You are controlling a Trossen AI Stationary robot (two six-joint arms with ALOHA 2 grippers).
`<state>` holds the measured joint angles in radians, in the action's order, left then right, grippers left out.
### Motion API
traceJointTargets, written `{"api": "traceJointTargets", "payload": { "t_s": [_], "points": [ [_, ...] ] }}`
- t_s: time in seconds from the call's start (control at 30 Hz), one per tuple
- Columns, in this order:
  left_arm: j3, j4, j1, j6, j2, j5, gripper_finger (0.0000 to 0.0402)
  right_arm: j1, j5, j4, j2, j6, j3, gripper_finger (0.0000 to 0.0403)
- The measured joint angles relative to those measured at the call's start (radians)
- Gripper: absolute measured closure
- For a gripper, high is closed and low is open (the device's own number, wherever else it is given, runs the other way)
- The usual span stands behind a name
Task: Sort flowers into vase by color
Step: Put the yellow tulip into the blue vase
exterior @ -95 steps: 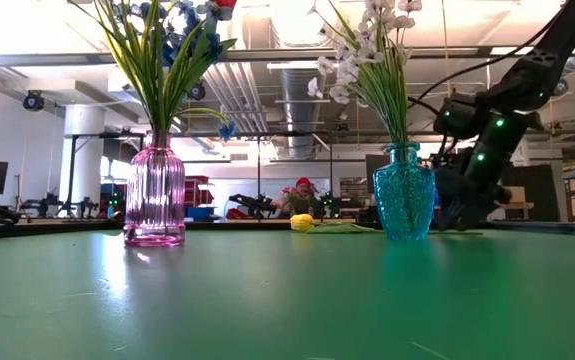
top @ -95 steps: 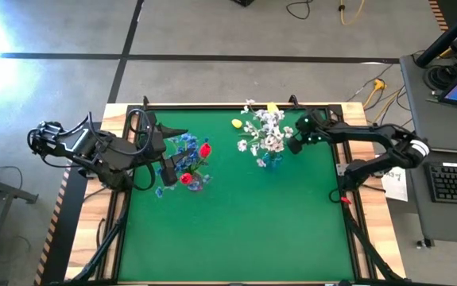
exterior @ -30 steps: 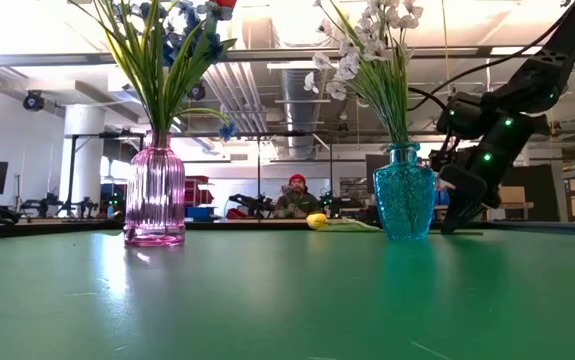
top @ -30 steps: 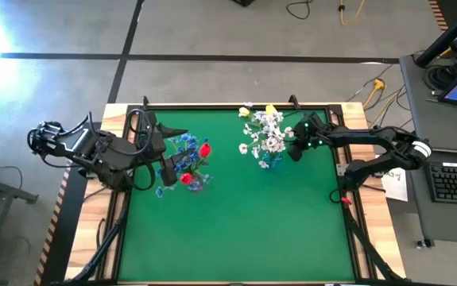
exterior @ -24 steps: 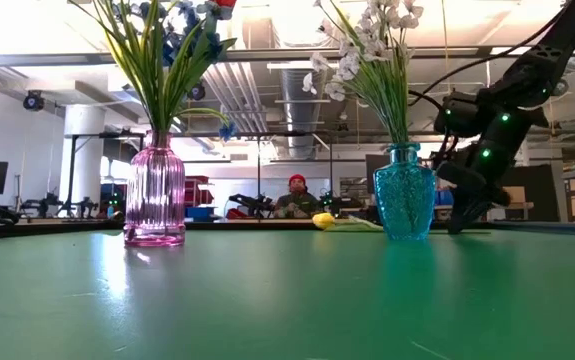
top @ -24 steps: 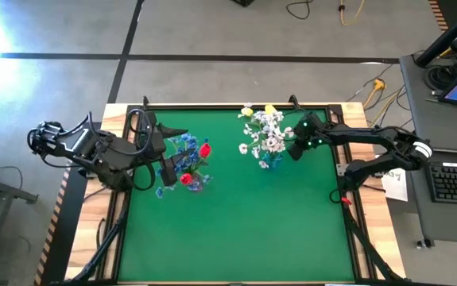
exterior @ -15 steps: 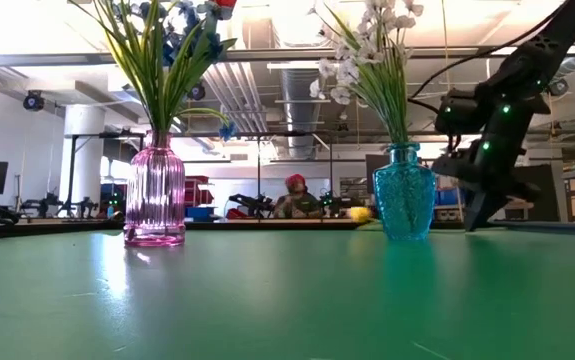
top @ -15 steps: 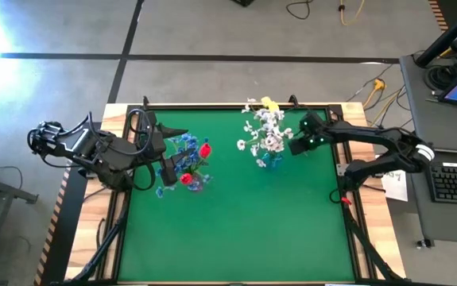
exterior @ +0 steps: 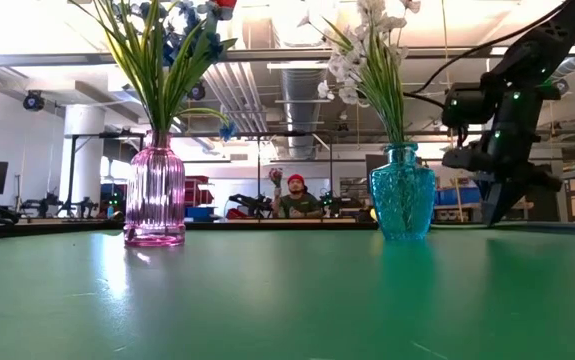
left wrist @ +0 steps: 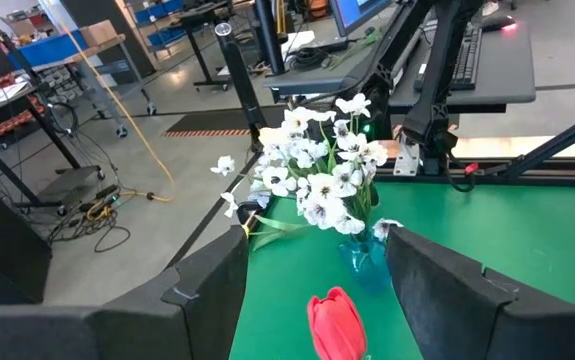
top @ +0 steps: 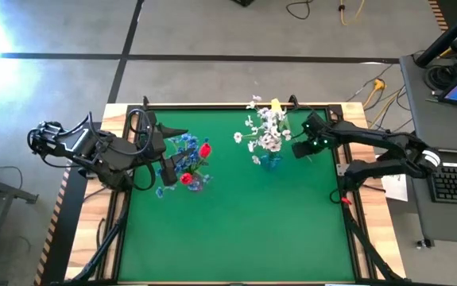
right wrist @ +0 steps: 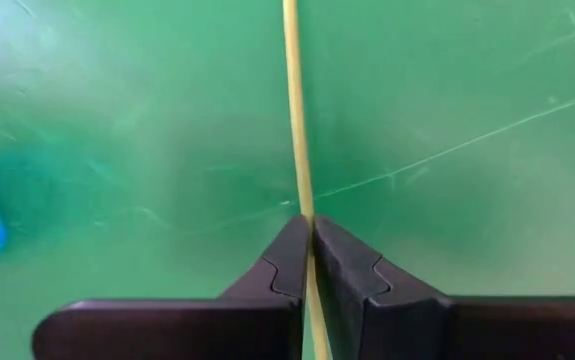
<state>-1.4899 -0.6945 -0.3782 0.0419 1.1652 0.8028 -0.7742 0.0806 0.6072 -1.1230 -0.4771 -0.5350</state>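
Note:
A pink vase (exterior: 155, 195) with blue clusters and red buds (top: 187, 163) stands at the table's left. My left gripper (top: 167, 170) hangs open beside those flowers, a red bud (left wrist: 336, 323) beyond its fingertips. A blue vase (exterior: 402, 190) with white flowers (top: 265, 133) stands at the far middle. Just right of it my right gripper (top: 298, 149) points steeply down, shut on a thin yellow-green stem (right wrist: 295, 110). A yellow bud (top: 275, 104) shows by the far edge behind the white flowers. The bouquet hides how the stem reaches it. My right gripper pinches the thin stem (right wrist: 304, 205) between its two fingertips, coming from above and pointing steeply down. The stem passes between the fingers (right wrist: 277, 265) and runs straight on ahead of them over the green table.
The green table (top: 236, 230) lies bare in its near half. A desk with a keyboard (top: 455, 183) stands off the right edge. A person (exterior: 292, 198) sits in the room beyond the far edge.
My right gripper has risen, rolled about its own line and drawn toward the table's right edge, having shut on the stem. The yellow bud has slid along the far side of the table from left of the blue vase to behind it. The white flowers have swayed.

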Motion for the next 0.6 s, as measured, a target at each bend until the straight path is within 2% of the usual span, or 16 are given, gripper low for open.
{"api": "traceJointTargets", "payload": {
  "t_s": [0.27, 0.47, 0.6],
  "points": [
    [0.000, 0.000, 0.000, -0.010, 0.000, 0.000, 0.0177, 0.000, 0.014, 0.027, 0.051, -0.023, -0.002, 0.0377],
    [0.000, 0.001, 0.000, -0.025, 0.000, 0.001, 0.0177, 0.029, 0.059, 0.138, 0.052, -0.032, -0.002, 0.0330],
    [0.000, 0.002, 0.000, -0.026, 0.000, 0.001, 0.0177, 0.068, 0.012, 0.111, 0.051, -0.032, -0.002, 0.0287]
  ]
}}
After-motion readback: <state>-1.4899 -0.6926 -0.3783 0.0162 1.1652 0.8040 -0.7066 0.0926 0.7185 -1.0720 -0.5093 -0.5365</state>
